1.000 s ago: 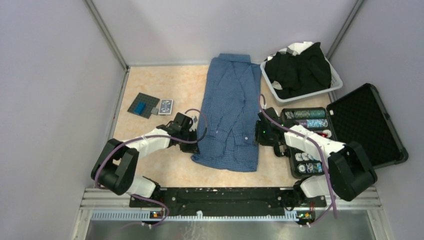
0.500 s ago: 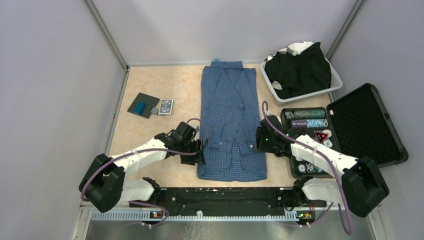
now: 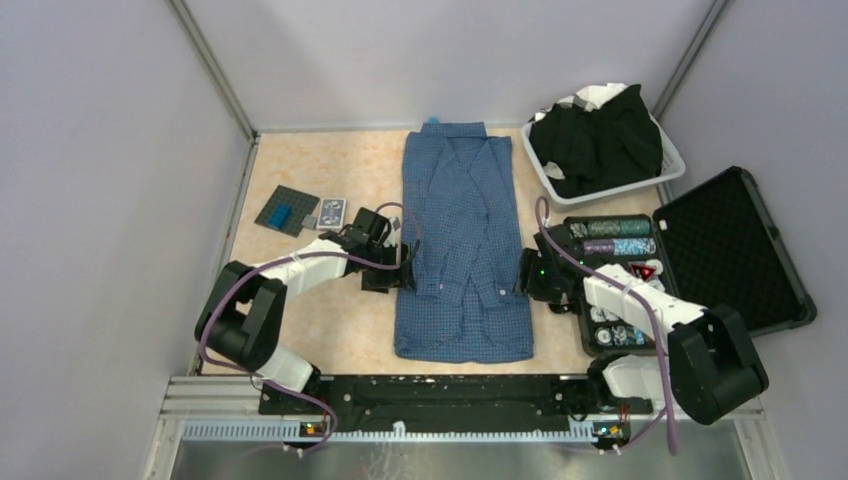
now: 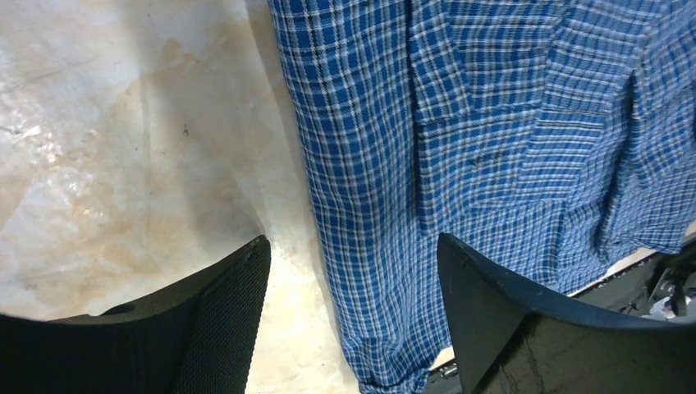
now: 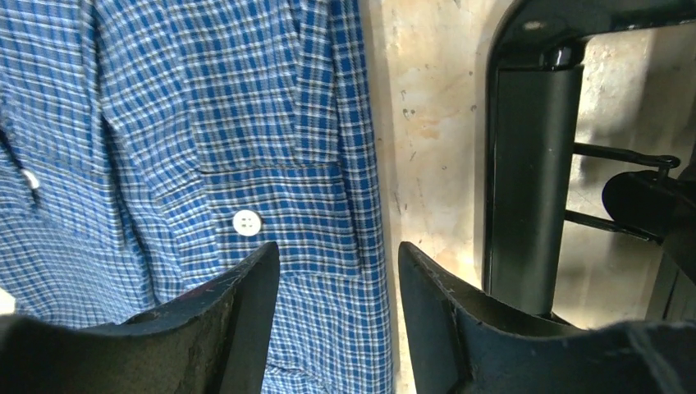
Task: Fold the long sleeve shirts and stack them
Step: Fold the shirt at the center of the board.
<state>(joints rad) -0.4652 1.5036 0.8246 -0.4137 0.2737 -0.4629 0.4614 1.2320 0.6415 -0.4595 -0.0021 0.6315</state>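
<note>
A blue checked long sleeve shirt [image 3: 465, 240] lies flat down the middle of the table, sleeves folded in over the body. My left gripper [image 3: 393, 276] hovers at its left edge, open; in the left wrist view the gap [image 4: 353, 279] spans bare table and the shirt's edge [image 4: 492, 123]. My right gripper [image 3: 527, 280] is at the right edge, open as well [image 5: 338, 271], above a cuff with a white button [image 5: 246, 222]. Neither holds cloth. Black long sleeve shirts [image 3: 600, 140] are heaped in a white basket [image 3: 548, 178] at the back right.
An open black case [image 3: 730, 250] with poker chips [image 3: 615, 235] lies beneath my right arm; its edge [image 5: 525, 180] shows close to the right fingers. A grey plate with a blue brick [image 3: 285, 210] and a card deck [image 3: 332, 213] lie at the left.
The shirt was drawn toward the near edge and straightened out. My left gripper opened and let go of the hem, then moved farther up the left edge. The right gripper barely shifted.
</note>
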